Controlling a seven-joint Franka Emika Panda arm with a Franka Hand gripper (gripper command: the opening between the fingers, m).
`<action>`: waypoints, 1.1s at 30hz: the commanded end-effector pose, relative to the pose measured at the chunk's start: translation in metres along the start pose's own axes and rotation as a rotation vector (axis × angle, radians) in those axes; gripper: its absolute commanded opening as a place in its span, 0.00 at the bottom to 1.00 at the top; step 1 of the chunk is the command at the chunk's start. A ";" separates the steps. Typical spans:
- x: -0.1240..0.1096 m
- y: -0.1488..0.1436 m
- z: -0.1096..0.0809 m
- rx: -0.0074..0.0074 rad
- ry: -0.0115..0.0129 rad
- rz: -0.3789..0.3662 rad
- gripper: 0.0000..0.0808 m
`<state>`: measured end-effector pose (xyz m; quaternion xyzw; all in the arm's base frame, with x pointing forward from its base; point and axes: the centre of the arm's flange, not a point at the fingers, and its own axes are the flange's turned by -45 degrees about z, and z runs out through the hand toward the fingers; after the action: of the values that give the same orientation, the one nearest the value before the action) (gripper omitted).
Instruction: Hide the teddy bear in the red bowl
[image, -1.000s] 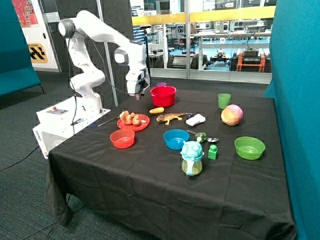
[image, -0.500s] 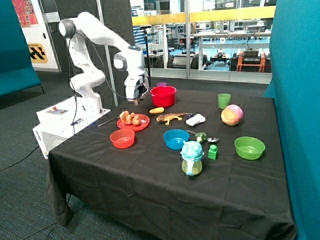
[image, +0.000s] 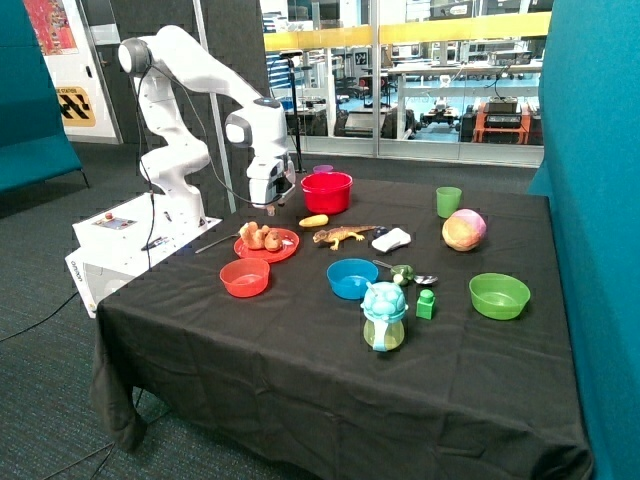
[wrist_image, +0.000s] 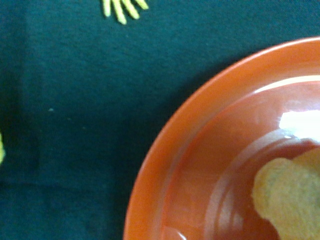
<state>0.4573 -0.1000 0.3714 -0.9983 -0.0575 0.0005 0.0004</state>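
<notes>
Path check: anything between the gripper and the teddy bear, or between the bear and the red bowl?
Nothing visible. The gripper hangs above the far edge of the red plate where the teddy bear lies uncovered. Between plate and red bowl is only bare cloth; the small orange piece sits low beside that line.

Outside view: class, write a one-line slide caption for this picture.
Gripper hovers above the teddy bear on its red plate; the red bowl waits empty behind.

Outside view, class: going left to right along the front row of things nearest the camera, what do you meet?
Small orange-red bowl → blue bowl → pale blue toy figure → green block → green bowl.
</notes>
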 end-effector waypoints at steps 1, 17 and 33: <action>-0.006 0.008 0.002 -0.0009 0.0010 0.005 0.99; -0.025 0.019 0.002 -0.0009 0.0010 -0.001 0.98; -0.038 0.038 0.017 -0.0009 0.0011 0.020 0.99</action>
<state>0.4283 -0.1319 0.3621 -0.9987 -0.0518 -0.0007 0.0002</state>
